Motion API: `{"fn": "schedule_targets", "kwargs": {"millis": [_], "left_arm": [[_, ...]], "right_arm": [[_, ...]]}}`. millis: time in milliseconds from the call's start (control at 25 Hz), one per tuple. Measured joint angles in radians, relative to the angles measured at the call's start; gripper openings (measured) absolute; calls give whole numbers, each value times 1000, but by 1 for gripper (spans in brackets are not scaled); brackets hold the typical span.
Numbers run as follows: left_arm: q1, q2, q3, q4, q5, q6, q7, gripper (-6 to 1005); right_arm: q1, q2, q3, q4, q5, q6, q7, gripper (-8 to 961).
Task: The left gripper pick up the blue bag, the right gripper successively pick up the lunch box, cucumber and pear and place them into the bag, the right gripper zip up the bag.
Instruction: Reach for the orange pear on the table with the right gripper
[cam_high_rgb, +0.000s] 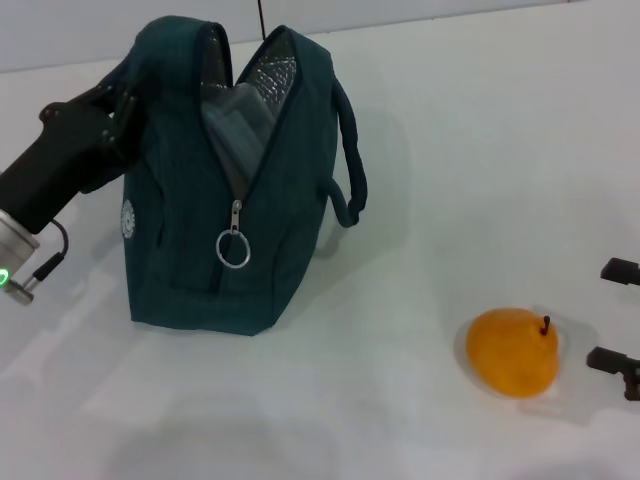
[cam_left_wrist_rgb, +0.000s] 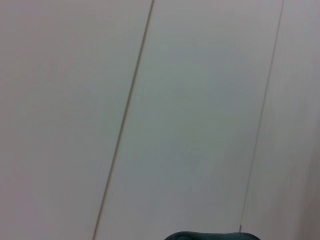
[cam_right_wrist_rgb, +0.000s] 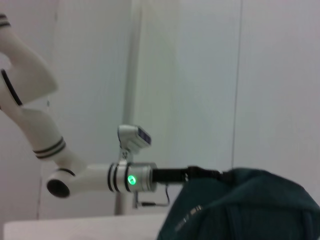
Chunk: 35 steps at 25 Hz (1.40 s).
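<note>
The blue bag (cam_high_rgb: 235, 190) stands upright on the white table, its top zipper open and silver lining showing. A grey shape sits inside the opening; I cannot tell what it is. My left gripper (cam_high_rgb: 112, 108) is shut on the bag's upper left side by the handle. The pear (cam_high_rgb: 512, 352), orange-yellow with a dark stem, lies on the table at the front right. My right gripper (cam_high_rgb: 620, 318) is open at the right edge, just right of the pear and apart from it. The lunch box and cucumber are out of view. The bag also shows in the right wrist view (cam_right_wrist_rgb: 240, 205) and left wrist view (cam_left_wrist_rgb: 212, 236).
The zipper pull with a metal ring (cam_high_rgb: 233, 248) hangs on the bag's near end. A second handle (cam_high_rgb: 350, 170) droops on the bag's right side. The white table (cam_high_rgb: 400, 400) extends between the bag and the pear. My left arm (cam_right_wrist_rgb: 100, 177) shows in the right wrist view.
</note>
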Motion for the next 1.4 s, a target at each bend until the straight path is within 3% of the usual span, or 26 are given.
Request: {"fn": "schedule_targets", "kwargs": {"millis": [360,680,1360,1400], "left_arm": [[2,-2,0,52,-26,-21,56,54],[1,1,0,67,-46,-20,57,54],[0,3,0,66,-71,-1,57,54],[1,3,0,65,-72,2,58,54]], "right_arm": [[20,2,0,33,-15,42,0,737],[39,-5,-5,40,-17,115,78,671],[82,14,-8,42,-92,171,78,632],[82,15,-7,42,-92,172,78,592]]}}
